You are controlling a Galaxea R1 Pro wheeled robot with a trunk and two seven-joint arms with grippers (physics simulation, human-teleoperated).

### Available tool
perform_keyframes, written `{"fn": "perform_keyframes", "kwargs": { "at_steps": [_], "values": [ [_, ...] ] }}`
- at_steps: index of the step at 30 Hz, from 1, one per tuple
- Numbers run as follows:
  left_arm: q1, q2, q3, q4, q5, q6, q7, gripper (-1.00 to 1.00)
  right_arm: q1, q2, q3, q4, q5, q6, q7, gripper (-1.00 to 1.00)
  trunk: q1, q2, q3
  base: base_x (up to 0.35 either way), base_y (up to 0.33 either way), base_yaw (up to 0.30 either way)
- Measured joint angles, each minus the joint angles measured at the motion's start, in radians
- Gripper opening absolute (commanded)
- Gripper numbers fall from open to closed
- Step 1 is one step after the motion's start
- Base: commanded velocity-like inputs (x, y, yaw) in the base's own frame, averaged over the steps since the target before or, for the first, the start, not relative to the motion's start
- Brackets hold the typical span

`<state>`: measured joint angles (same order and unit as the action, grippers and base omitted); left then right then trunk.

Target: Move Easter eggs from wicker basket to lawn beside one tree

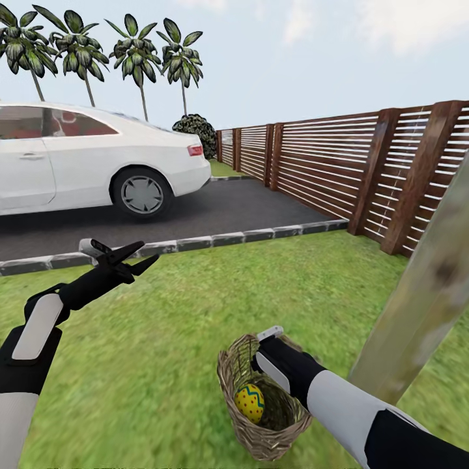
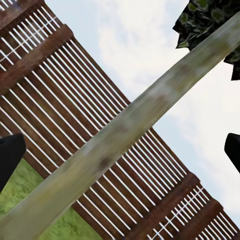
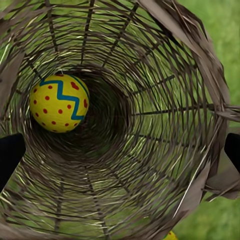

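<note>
The wicker basket (image 1: 277, 438) sits on the lawn (image 1: 189, 312) close to the foot of the tree (image 1: 423, 306). One Easter egg (image 1: 250, 402), yellow with red dots and a blue zigzag, lies inside it. My right gripper (image 1: 259, 357) reaches into the basket's mouth. In the right wrist view that gripper (image 3: 120, 152) is open, and the egg (image 3: 59, 102) lies deeper in the basket (image 3: 165, 100), untouched. A yellow sliver (image 3: 171, 235) shows on the grass outside the rim. My left gripper (image 1: 148, 251) hangs open and empty above the lawn, facing the tree trunk (image 2: 125, 130).
A stone kerb (image 1: 215, 242) edges the dark driveway (image 1: 215, 208), where a white car (image 1: 85, 156) is parked. A brown slatted fence (image 1: 326, 163) runs along the right. Palm trees (image 1: 85, 45) and a dark bush (image 1: 198, 130) stand far off. Grass stretches left of the basket.
</note>
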<state>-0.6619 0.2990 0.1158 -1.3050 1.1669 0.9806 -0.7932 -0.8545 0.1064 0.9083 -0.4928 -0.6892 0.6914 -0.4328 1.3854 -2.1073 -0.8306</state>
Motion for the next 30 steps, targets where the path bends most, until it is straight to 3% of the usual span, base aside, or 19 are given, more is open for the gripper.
{"fn": "perform_keyframes", "kwargs": {
  "at_steps": [23, 30],
  "values": [
    [0.0, 0.003, 0.003, -0.003, -0.003, 0.005, 0.005, 1.0, 0.0, -0.002, 0.0, -0.005, 0.0, 0.003, 0.003, 1.0, 0.088, -0.161, -0.072, 0.0, 0.0, 0.0],
    [-0.001, 0.007, 0.005, -0.009, -0.01, 0.004, 0.006, 1.0, -0.022, -0.007, 0.0, -0.008, 0.002, 0.012, 0.096, 1.0, 0.115, -0.21, -0.094, 0.0, 0.0, 0.0]
  ]
}}
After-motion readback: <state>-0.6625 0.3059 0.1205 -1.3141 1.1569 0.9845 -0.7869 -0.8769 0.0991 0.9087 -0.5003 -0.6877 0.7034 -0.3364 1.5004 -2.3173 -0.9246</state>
